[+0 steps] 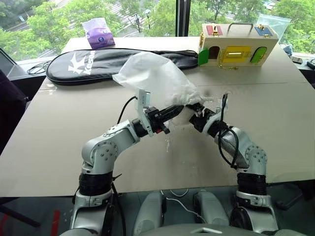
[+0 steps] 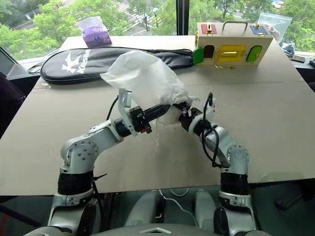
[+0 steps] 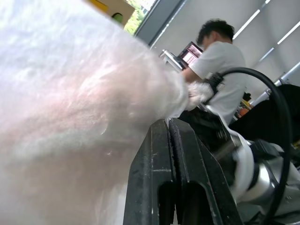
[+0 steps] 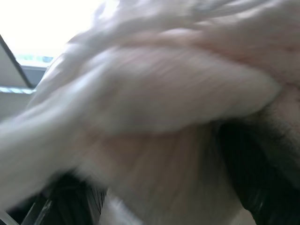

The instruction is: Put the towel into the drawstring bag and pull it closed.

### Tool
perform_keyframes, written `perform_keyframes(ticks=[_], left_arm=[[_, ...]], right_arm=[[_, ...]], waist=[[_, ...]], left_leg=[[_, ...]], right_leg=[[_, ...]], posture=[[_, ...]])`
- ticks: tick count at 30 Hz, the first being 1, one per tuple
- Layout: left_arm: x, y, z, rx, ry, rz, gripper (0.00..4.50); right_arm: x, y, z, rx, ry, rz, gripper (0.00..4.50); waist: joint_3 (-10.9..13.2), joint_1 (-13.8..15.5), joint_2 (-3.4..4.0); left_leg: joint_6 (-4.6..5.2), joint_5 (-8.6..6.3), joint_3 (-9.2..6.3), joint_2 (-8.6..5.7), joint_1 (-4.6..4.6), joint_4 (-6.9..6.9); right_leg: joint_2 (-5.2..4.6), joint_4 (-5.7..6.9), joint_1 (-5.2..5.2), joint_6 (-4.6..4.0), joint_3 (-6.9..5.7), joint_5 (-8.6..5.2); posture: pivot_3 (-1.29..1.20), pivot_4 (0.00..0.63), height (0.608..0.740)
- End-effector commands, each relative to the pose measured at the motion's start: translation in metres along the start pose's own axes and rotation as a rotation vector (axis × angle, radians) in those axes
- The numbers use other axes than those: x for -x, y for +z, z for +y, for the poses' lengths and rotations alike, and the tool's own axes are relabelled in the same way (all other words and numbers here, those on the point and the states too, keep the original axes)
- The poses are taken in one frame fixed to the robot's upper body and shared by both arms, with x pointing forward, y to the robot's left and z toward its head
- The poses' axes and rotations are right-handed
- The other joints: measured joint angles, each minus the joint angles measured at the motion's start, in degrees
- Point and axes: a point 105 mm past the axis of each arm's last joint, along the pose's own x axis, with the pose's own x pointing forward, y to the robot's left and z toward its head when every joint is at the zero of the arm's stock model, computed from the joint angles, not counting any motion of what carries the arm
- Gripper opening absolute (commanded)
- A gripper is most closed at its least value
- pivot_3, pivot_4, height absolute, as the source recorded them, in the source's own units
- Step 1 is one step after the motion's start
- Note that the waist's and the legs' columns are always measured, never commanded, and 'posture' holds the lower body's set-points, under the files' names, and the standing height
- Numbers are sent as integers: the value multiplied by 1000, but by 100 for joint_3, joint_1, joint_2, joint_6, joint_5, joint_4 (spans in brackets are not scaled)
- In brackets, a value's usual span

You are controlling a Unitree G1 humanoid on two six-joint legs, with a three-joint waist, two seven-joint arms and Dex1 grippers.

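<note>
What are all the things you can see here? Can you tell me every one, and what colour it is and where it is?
Drawstring bag: one, white and thin, puffed up, held above the middle of the table between the two tools.
Cord: one, thin and white, dangling below the bag.
Racket cover: one, long and black with white lettering, lying behind the bag.
Wooden box: one, pale wood with green, yellow, red and blue doors and a handle, at the far right.
Purple packet: one, in clear wrap, far left by the window.
Table: one, beige.
Person: one, white shirt, seated at a screen, in the left wrist view.
Left tool: black, shut at the bag.
Right tool: black, against the bag.
</note>
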Motion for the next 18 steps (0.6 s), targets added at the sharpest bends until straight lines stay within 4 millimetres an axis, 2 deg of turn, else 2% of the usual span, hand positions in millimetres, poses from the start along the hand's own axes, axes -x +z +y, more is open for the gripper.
perform_keyframes(ticks=[1, 3, 5, 10, 15, 18], left_arm=[[3, 19, 10, -39, 51, -66, 0], [4, 21, 16, -51, 71, -65, 0], [4, 22, 18, -51, 73, -64, 0], [6, 20, 18, -53, 64, -41, 0], [7, 14, 16, -52, 47, -12, 0], [6, 12, 14, -52, 37, -6, 0]], right_arm=[[15, -5, 2, 342, 16, 40, 3545], [27, -1, 1, 541, 33, 42, 3545], [36, 0, 4, 815, 66, 50, 3545], [40, 4, 4, 1355, 124, 67, 3545], [24, 4, 5, 1610, 151, 30, 3545], [17, 5, 4, 1637, 145, -6, 3545]], waist=[[0, 2, -1], [0, 6, -1], [1, 10, 0], [1, -5, -3], [3, 13, -6], [3, 26, -8]], left_leg=[[0, 0, -1, -3, 0, -1], [0, 0, 1, -6, 0, -2], [0, 0, 1, -6, -2, -2], [0, 0, 4, 0, -2, -2], [-2, 1, 5, 2, -2, -1], [-2, 1, 3, 2, -3, -1]], right_leg=[[1, 0, 0, 0, -1, 0], [6, -4, 0, 0, -4, 0], [8, -6, 0, 0, -5, -1], [16, -26, 2, 2, 1, -1], [14, -26, 2, 2, 4, 0], [13, -27, 2, 1, 3, 0]], posture=[[0, 150, 740], [0, 150, 740], [0, 150, 740], [0, 150, 740], [0, 150, 740], [0, 150, 740]])
